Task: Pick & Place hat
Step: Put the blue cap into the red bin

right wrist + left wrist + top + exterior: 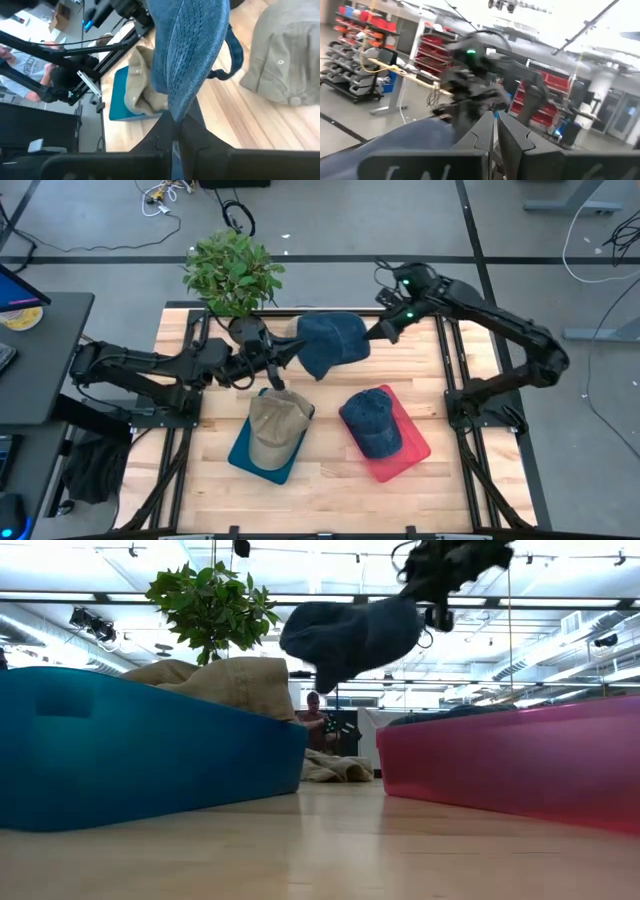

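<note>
A blue denim hat [335,340] hangs in the air over the table's far middle, also in the low view [345,640]. My right gripper [383,330] is shut on its right edge. My left gripper [288,353], fingers shut, points at the hat's left edge from the left; in the left wrist view [495,120] the denim [405,142] lies beside the fingers. A tan hat [275,428] rests in a teal tray [240,450]. A dark blue hat [372,420] lies in a red tray [415,445]. Another tan hat [285,65] lies on the wood below the lifted one. My right gripper pinches the denim hat between its two fingers at the hat's edge [176,107], where the row-stitched denim narrows. The fingers come slanting down from the table's right. The hat is lifted clear and sags below and ahead of them, its strap [235,55] dangling. My left gripper is at the hat's left edge [300,350]; I cannot tell whether it touches it.
A potted plant [232,270] stands at the table's far left edge, close behind my left arm. The two trays fill the table's middle. Bare wood [330,480] lies along the near edge. A person [316,720] sits in the room beyond.
</note>
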`<act>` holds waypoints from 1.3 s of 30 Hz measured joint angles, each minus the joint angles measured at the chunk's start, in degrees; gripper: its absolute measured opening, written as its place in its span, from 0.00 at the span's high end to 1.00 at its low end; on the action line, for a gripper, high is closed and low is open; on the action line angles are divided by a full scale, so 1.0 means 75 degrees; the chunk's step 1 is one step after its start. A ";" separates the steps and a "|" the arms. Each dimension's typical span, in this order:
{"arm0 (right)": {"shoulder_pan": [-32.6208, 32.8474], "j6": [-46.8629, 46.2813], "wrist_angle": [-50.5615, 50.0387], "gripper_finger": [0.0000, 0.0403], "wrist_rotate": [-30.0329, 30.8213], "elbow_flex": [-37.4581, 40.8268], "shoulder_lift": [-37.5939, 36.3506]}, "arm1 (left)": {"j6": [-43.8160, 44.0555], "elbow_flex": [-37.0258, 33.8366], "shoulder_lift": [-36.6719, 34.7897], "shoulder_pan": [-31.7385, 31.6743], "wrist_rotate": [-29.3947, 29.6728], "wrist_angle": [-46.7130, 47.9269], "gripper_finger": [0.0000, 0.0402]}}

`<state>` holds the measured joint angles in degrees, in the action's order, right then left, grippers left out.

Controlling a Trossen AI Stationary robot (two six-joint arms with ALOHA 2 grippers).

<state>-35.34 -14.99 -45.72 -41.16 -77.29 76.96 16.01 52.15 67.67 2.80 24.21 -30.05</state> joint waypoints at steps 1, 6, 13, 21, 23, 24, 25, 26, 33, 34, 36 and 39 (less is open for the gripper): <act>0.0006 0.0004 -0.0074 0.98 0.0023 0.0000 -0.0181 | 0.0069 -0.0007 -0.0040 -0.0060 0.0026 -0.0025 0.93; 0.0104 -0.0116 -0.0106 0.98 0.0026 -0.0001 -0.1002 | 0.0798 -0.0005 -0.0141 -0.0338 0.0004 -0.0050 0.92; 0.0355 -0.0352 0.0034 0.98 -0.0064 -0.0001 -0.1917 | 0.0825 0.0001 -0.0144 -0.0437 -0.0862 -0.0024 0.76; 0.0561 -0.0463 0.0695 0.98 -0.0425 -0.0001 -0.2413 | 0.2452 0.0001 -0.0144 -0.0904 -0.1145 0.0042 0.46; 0.0564 -0.0540 0.0812 0.98 -0.0654 -0.0001 -0.2461 | 0.2641 0.0001 -0.0144 -0.0976 -0.1240 0.0034 0.39; 0.0564 -0.0545 0.0844 0.98 -0.0742 -0.0001 -0.2478 | 0.2761 0.0001 -0.0144 -0.1004 -0.1256 0.0037 0.35; 0.0564 -0.0544 0.0870 0.98 -0.0819 -0.0001 -0.2488 | 0.2851 0.0001 -0.0144 -0.1012 -0.1259 0.0040 0.32; 0.0564 -0.0547 0.0901 0.98 -0.0895 -0.0001 -0.2490 | 0.2969 0.0001 -0.0144 -0.1018 -0.1259 0.0037 0.29; 0.0564 -0.0244 0.0912 0.98 -0.1061 -0.0004 -0.2457 | 0.3402 0.0001 -0.0141 -0.0981 -0.2012 -0.0091 0.19; 0.0564 -0.0221 0.0908 0.98 -0.1062 -0.0004 -0.2437 | 0.3420 0.0001 -0.0141 -0.0950 -0.2109 -0.0092 0.19; 0.0564 -0.0190 0.0902 0.98 -0.1149 -0.0004 -0.2404 | 0.3395 0.0001 -0.0141 -0.0864 -0.2223 -0.0083 0.19; 0.0564 -0.0060 0.0902 0.98 -0.1254 -0.0004 -0.2367 | 0.3235 0.0001 -0.0124 -0.0744 -0.2253 -0.0112 0.19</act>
<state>-31.11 -15.45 -38.95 -50.57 -77.32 59.21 40.27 52.16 66.74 -2.78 7.31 -30.89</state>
